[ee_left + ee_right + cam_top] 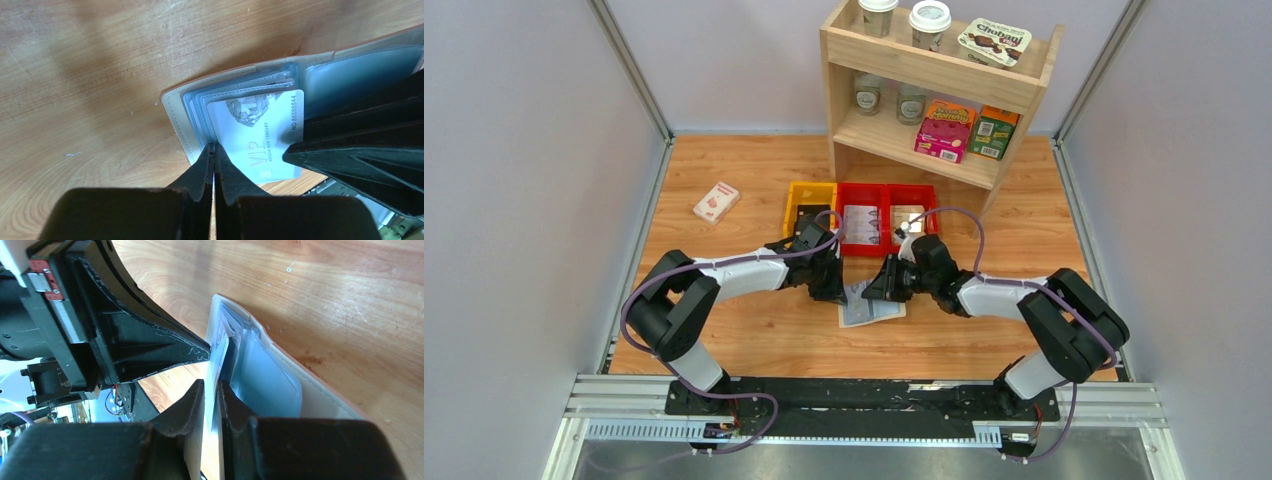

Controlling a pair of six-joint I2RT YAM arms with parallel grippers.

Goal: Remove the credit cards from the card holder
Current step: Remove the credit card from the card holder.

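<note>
Cream-beige bifold card holder (874, 312) lying open on wooden table (754, 340) between both arms, blue-grey lining up, long axis roughly left-right, silver-grey VIP credit card (255, 135) poking past its edge, right gripper (212, 385) slightly open around that card, left gripper (213, 148) pressed together at holder's edge.

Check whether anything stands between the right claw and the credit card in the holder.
Nothing visible does: the edge of the credit card sits inside the right claw. The left claw, shut, touches the card holder beside the card, clear of that path.
</note>
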